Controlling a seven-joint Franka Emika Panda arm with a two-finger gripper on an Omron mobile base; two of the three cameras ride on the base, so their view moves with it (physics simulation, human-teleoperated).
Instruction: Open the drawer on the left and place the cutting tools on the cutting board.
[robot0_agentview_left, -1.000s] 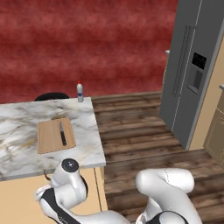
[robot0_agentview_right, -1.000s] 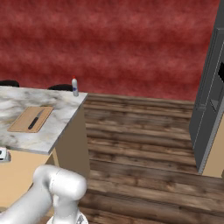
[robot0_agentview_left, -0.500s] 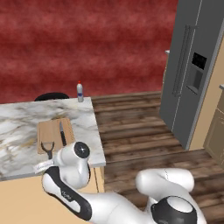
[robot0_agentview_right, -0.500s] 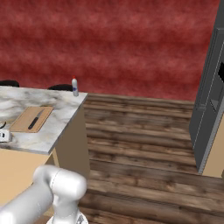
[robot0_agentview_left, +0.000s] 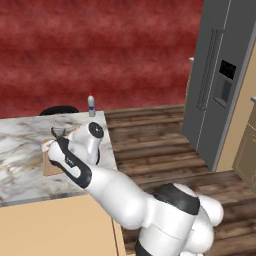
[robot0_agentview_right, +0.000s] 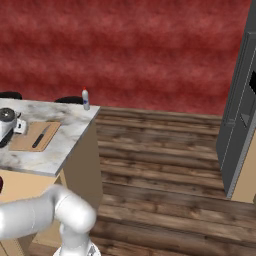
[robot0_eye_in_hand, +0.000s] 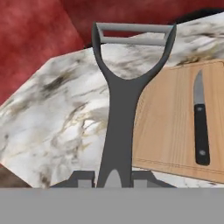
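Observation:
My gripper (robot0_eye_in_hand: 113, 177) is shut on the handle of a dark-grey Y-headed peeler (robot0_eye_in_hand: 120, 109), whose head points away from the hand. It hangs above the marble counter (robot0_eye_in_hand: 57, 113), just beside the near left edge of the cutting board (robot0_eye_in_hand: 170, 131). A slim knife (robot0_eye_in_hand: 200, 127) with a black handle lies flat on the board. In the left base view the gripper (robot0_agentview_left: 59, 139) and peeler (robot0_agentview_left: 56, 132) hover over the board's (robot0_agentview_left: 50, 167) left end. The right base view shows the board (robot0_agentview_right: 25, 142) with the knife (robot0_agentview_right: 41, 136) on it. The drawer is out of view.
A small white bottle (robot0_agentview_left: 91, 105) with a red cap stands at the counter's far right corner. Dark stool tops (robot0_agentview_left: 59, 109) sit behind the counter. A grey fridge (robot0_agentview_left: 215, 90) stands to the right across a wooden floor (robot0_agentview_right: 160, 165).
The arm has risen from beside the counter's front edge and swung over the counter toward the board, carrying the peeler. The knife and board have not moved.

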